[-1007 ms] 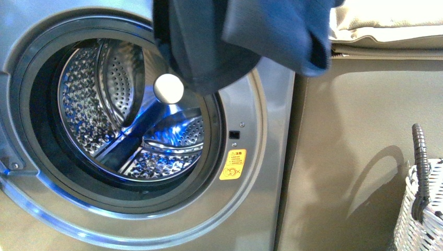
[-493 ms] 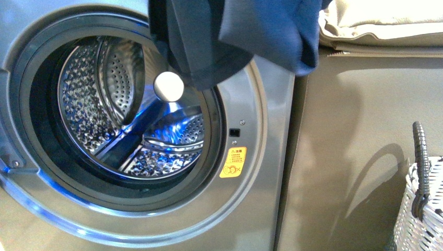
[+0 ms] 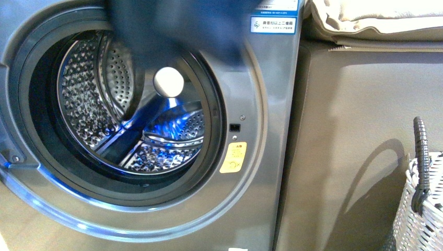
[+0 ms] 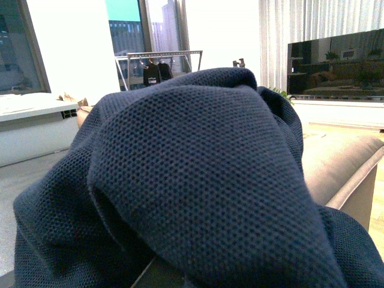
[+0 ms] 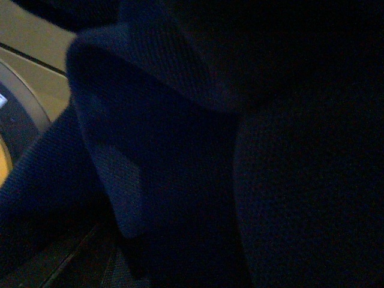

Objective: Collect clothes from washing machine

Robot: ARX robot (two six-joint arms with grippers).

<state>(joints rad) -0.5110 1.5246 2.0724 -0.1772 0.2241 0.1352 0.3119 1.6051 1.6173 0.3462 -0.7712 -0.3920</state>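
Closest to both wrist cameras lie the clothes, navy with a fine weave. They fill the left wrist view and, in dim light, the right wrist view. The cloth hides the left fingers and the right fingers, so I cannot tell whether either pair is clenched or released.

In the front view the clothes are a blurred dark mass at the upper middle of the frame, outside the drum and in front of the top of the porthole. Behind them stands the washer, its steel drum open to view. An orange sticker sits right of the porthole and a label is at the top. A woven basket is at the lower right, against the sofa. Farthest off, in the left wrist view, a TV is at the upper right.
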